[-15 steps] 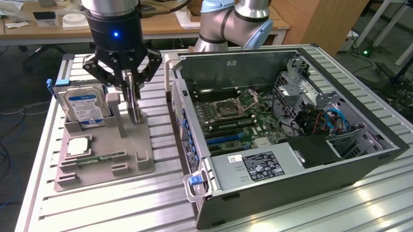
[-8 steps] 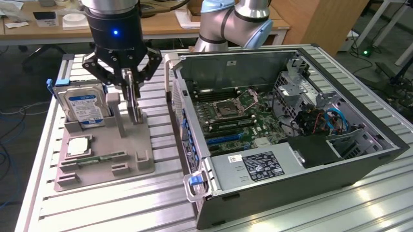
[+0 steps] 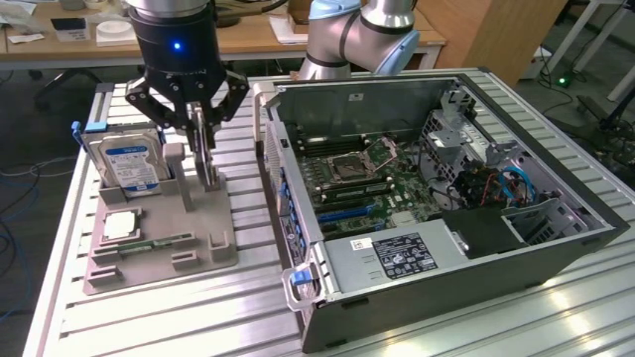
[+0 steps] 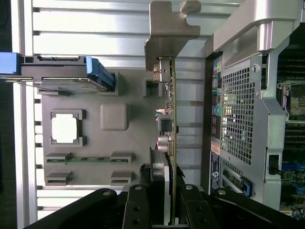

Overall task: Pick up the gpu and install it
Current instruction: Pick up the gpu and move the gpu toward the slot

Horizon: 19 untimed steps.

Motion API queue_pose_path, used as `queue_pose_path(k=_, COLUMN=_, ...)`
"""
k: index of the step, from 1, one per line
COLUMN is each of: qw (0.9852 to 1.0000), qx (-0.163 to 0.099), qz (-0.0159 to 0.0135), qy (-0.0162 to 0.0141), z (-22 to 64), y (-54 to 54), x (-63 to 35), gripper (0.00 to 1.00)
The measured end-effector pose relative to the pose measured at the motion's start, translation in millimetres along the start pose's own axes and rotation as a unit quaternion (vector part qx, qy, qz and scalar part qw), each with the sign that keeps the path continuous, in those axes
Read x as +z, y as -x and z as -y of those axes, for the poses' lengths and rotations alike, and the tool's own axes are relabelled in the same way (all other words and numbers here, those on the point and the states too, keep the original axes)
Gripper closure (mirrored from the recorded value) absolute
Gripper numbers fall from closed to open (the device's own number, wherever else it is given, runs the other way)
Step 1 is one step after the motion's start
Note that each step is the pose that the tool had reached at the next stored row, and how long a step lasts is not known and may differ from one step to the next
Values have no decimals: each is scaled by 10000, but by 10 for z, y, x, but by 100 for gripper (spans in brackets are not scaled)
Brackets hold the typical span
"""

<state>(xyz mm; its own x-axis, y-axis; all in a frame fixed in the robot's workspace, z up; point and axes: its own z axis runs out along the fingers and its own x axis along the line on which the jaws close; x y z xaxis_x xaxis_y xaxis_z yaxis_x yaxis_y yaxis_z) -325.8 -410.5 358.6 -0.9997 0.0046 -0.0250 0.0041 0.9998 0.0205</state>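
Hidden or cut off:
- Wrist view: the gripper (image 3: 201,132) (image 4: 170,179) covers the near end of the gpu (image 3: 210,169) (image 4: 172,109). The notched tab of the silvery bracket (image 4: 171,26) runs off the picture's edge.
- Exterior view: the card's lower edge comes close to the grey fixture (image 3: 198,249) (image 4: 136,138). Whether it touches there cannot be told. Its far end sits behind the gripper.

Grip: jaws clenched on the gpu, one on each face, taking it at the top edge.

Orientation:
- Card stands on edge, faces upright, thin top edge toward the wrist camera.
- Long axis is level and runs near to far along the fixture, parallel to the side of the computer case (image 3: 447,297) (image 4: 238,109).
- Bracket end points far (the same end as the hard drive (image 3: 127,162) (image 4: 62,81)).
- Component side faces the exterior view's left, toward the grey post (image 3: 181,175) (image 4: 114,117).

Place:
- The gpu is over the fixture's right strip, between post and case, apart from the case.
- Left of it on the fixture: hard drive upright at the far end, processor chip (image 3: 119,225) (image 4: 64,129) flat, memory stick (image 3: 157,243) (image 4: 86,160) nearer.
- Everything rests on the slatted metal table (image 3: 149,320) (image 4: 95,28)
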Motion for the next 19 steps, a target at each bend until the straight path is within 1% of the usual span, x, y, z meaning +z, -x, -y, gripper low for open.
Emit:
queue_pose_path(k=14, qw=10000, qx=0, qz=0, qy=0, z=-1, y=2, x=-72, gripper=72)
queue_pose_path(k=17, qw=10000, qx=0, qz=-1, qy=0, z=-2, y=2, x=-97, gripper=72)
queue_pose_path(k=19, qw=10000, qx=0, qz=-1, qy=0, z=-3, y=4, x=-136, gripper=72)
